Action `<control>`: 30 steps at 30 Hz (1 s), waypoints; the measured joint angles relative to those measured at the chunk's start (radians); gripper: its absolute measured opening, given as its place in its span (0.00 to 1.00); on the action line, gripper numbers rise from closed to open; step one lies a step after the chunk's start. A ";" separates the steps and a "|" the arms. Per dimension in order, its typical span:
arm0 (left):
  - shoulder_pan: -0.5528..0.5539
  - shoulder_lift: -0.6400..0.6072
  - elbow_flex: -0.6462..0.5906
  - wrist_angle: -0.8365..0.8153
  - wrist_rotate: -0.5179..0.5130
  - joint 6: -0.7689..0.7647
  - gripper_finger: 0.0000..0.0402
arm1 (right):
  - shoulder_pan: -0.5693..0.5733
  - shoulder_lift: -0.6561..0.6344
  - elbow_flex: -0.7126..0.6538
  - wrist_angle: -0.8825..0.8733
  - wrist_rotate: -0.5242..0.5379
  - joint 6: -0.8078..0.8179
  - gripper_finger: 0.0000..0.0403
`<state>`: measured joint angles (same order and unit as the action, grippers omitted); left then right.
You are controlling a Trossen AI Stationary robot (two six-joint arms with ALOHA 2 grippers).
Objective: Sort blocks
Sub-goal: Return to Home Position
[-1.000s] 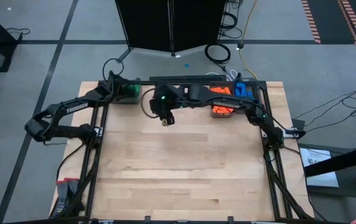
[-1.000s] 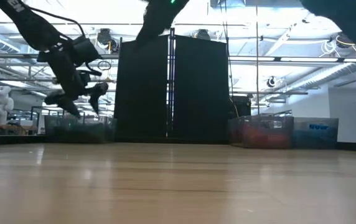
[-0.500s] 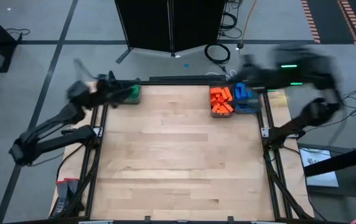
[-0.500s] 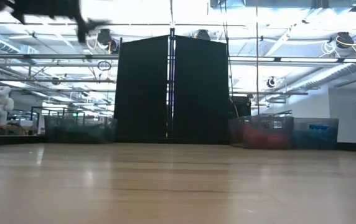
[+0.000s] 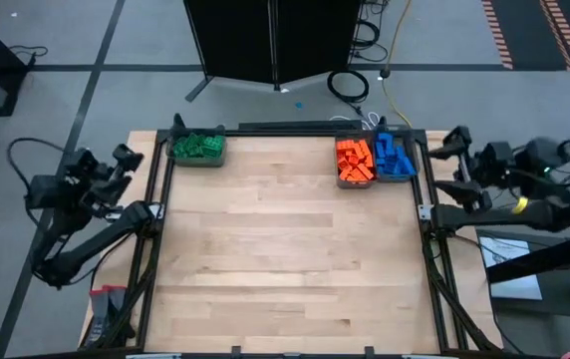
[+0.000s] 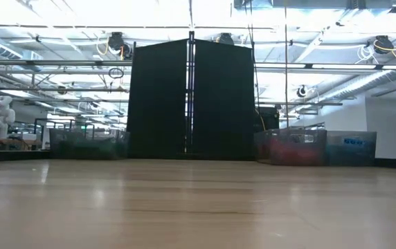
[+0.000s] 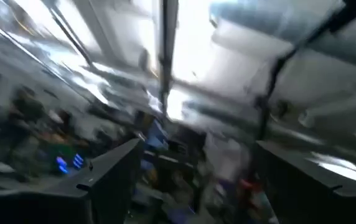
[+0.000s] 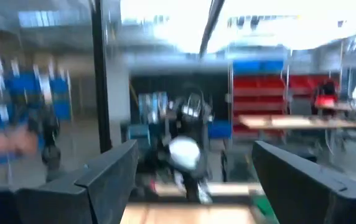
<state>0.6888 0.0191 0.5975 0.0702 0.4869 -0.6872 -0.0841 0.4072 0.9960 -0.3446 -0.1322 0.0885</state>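
Observation:
The blocks lie sorted by colour in grey bins along the table's far edge: green blocks (image 5: 197, 148) at the far left, orange blocks (image 5: 355, 160) and blue blocks (image 5: 393, 157) side by side at the far right. My left gripper (image 5: 122, 160) is beyond the table's left edge, raised and open, with nothing between its fingers (image 7: 112, 177). My right gripper (image 5: 455, 143) is beyond the right edge, also raised and open, and its fingers (image 8: 106, 180) hold nothing. Neither gripper shows in the low view.
The wooden table top (image 5: 285, 259) lies bare between the dark frame rails (image 5: 151, 249). In the low view the bins stand as low boxes at the far edge, one at the left (image 6: 87, 144) and two at the right (image 6: 291, 146). A black screen (image 5: 270, 40) stands behind the table.
Both arms have swung back fast from the far part of the table. My left gripper has left the green bin, risen and gone past the left edge. My right gripper has gone from the far middle past the right edge. Both tipped from pointing down, the right to about level and the left past it to point upward.

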 joint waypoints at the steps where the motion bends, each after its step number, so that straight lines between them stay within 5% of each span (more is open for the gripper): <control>1: -0.003 0.010 0.016 -0.016 0.030 -0.003 0.77 | 0.000 -0.068 -0.084 0.058 0.002 0.027 0.77; 7: -0.002 -0.014 0.029 -0.251 0.164 0.071 0.77 | 0.000 -0.406 -0.486 0.284 0.029 0.192 0.77; 18: 0.005 -0.015 -0.008 -0.496 0.081 0.179 0.77 | 0.010 -0.301 -0.825 0.719 -0.005 0.323 0.77; 22: 0.005 -0.015 -0.089 -0.429 0.081 0.157 0.77 | 0.018 -0.304 -0.988 0.941 0.000 0.381 0.77; 30: -0.081 -0.015 -0.298 -0.216 0.095 0.088 0.77 | 0.023 -0.304 -0.984 0.899 0.007 0.395 0.77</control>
<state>0.6074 0.0036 0.2997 -0.1456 0.5824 -0.5997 -0.0616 0.1028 0.0124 0.5549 -0.1253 0.4832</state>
